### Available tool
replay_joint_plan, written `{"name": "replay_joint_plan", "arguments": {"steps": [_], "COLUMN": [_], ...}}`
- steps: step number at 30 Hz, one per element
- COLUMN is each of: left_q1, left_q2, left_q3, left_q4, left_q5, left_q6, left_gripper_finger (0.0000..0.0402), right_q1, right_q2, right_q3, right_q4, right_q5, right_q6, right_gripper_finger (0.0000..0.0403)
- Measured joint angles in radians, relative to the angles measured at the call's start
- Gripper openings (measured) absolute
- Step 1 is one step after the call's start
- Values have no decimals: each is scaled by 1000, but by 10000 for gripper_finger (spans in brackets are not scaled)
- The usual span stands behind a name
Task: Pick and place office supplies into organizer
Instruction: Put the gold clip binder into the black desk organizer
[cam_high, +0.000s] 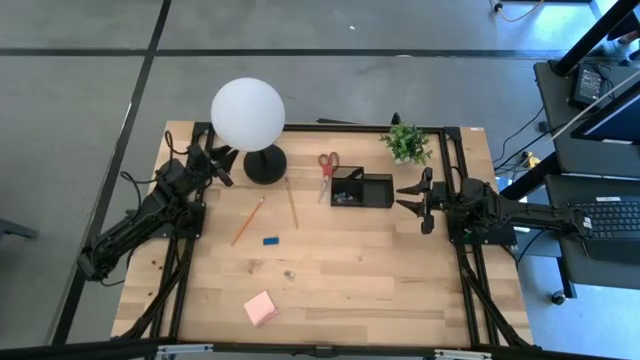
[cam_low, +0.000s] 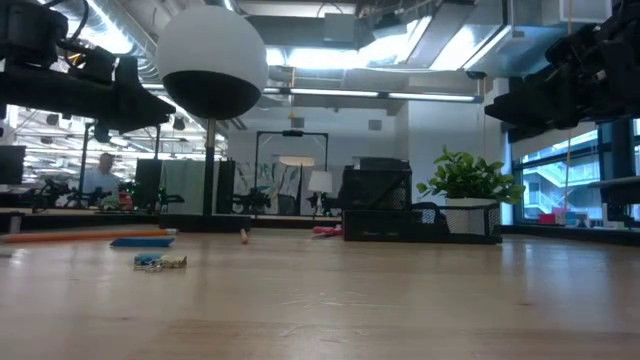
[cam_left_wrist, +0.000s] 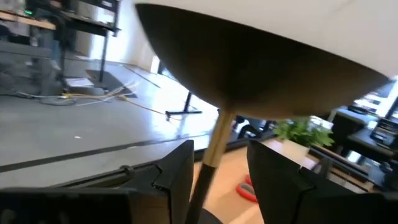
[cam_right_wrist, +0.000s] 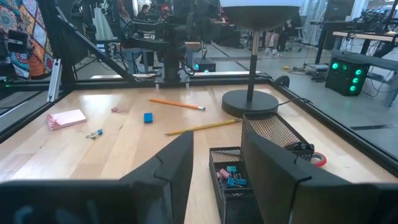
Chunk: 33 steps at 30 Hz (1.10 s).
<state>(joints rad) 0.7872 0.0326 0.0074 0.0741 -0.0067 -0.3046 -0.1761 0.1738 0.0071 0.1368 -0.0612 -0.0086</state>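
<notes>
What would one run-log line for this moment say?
left pincer: open, raised beside lamp | right pincer: open, empty, beside organizer | pencils, eraser, sticky notes: on table

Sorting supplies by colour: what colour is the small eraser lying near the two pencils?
Blue. The eraser shows best in the right wrist view.

Two pencils, one scissors, one blue eraser, one pink sticky-note pad, one organizer, one lamp, one plant

Grey floor, desks at right.
</notes>
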Motion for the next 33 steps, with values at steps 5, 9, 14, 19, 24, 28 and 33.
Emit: {"name": "replay_joint_plan", "arguments": {"steps": [5, 9, 14, 19, 24, 28, 33], "left_q1": [0, -2, -40, -103, -179, -248, -338], "left_q2": [0, 0, 1, 1, 1, 2, 43], "left_q3": [0, 2, 56, 112, 116, 116, 117], "left_q4": [-6, -21, -194, -428, -431, -404, -351], "left_q5": [174, 278, 290, 262, 252, 215, 167], "left_q6": [-32, -85, -80, -79, -79, -79, -89], "left_gripper_finger": [144, 146, 144, 144, 143, 145, 145], "right_q1": [0, 0, 0, 0, 0, 0, 0], "right_q2": [0, 0, 0, 0, 0, 0, 0], "right_q3": [0, 0, 0, 0, 0, 0, 0], "right_q4": [0, 0, -2, -10, -11, -11, -10], "right_q5": [0, 0, 0, 0, 4, 46, 80], "right_q6": [0, 0, -2, -4, -27, -27, -27], "right_gripper_finger": [145, 145, 145, 145, 145, 145, 145]}}
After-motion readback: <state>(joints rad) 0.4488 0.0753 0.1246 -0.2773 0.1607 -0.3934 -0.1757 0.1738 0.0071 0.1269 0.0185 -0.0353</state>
